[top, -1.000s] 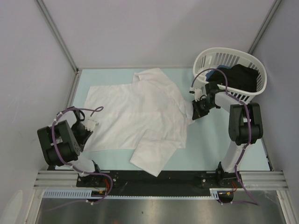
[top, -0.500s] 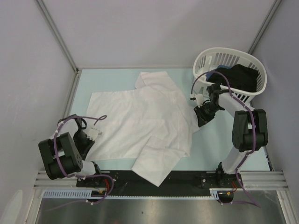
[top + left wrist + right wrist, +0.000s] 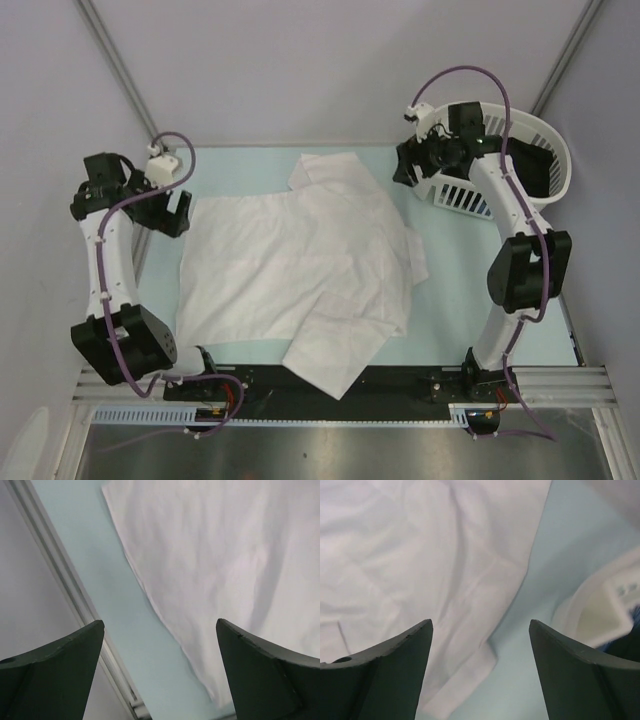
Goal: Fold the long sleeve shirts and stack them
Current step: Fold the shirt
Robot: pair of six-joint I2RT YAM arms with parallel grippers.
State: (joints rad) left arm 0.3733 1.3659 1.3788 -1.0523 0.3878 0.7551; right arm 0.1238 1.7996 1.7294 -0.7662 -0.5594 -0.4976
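A plain white long sleeve shirt (image 3: 300,260) lies spread flat on the pale table, one sleeve folded across its near right part. My left gripper (image 3: 172,212) hangs open above the shirt's far left corner, nothing between its fingers. In the left wrist view the left gripper (image 3: 160,625) frames bare table beside the shirt's (image 3: 225,555) edge. My right gripper (image 3: 405,165) hangs open above the shirt's far right side, close to the basket. The right wrist view shows the right gripper (image 3: 481,625) empty, over the shirt's (image 3: 410,555) edge.
A white slatted basket (image 3: 545,120) holding dark clothes (image 3: 535,170) stands at the far right corner; its rim (image 3: 600,615) shows in the right wrist view. A metal frame rail (image 3: 65,595) runs along the table's left edge. Walls enclose three sides.
Both grippers opened and let go of the shirt's side edges. Both arms rose and swung toward the far end. The shirt lies a little nearer the front.
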